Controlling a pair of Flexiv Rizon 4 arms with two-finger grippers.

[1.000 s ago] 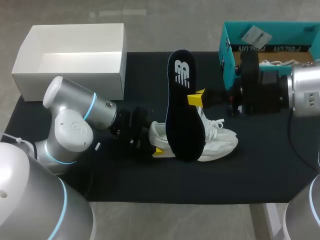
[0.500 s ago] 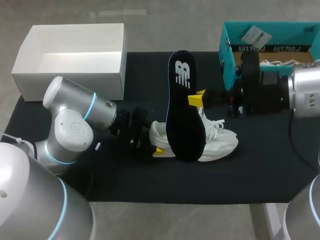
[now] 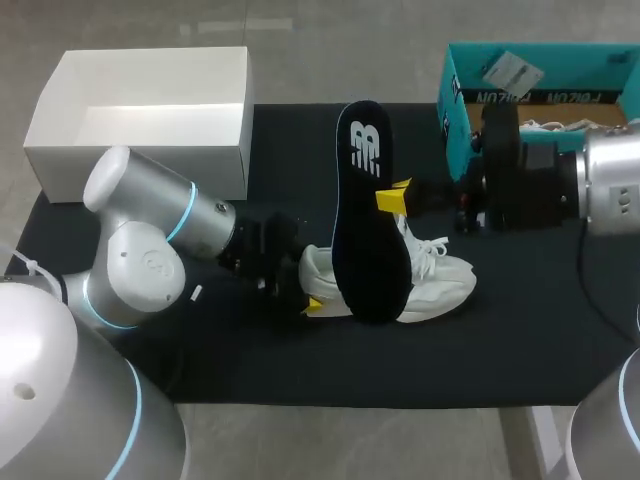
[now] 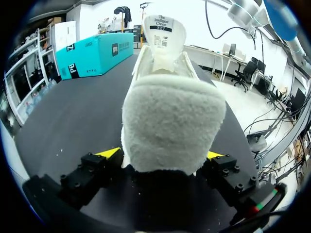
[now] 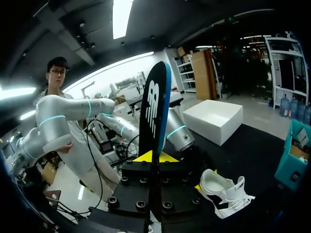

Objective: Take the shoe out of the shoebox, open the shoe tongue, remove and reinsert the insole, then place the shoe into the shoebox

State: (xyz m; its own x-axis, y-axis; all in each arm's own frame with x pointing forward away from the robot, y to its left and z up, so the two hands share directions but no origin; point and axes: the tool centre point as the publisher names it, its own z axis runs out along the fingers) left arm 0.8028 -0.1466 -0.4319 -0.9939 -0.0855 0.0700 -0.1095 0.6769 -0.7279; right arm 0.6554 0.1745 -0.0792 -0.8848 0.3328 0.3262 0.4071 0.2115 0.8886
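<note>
Left fingers (image 4: 109, 153) clamped the white shoe (image 3: 440, 280) at its heel to steady it; right fingers (image 3: 392, 198) pinched the dark insole (image 3: 365, 230), seemingly for reinsertion.

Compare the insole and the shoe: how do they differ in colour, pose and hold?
The insole is dark; the shoe is white. The insole is held upright; the shoe rests on the mat. The right jaws grip the insole, the left jaws the shoe's heel. Both are gripped.
</note>
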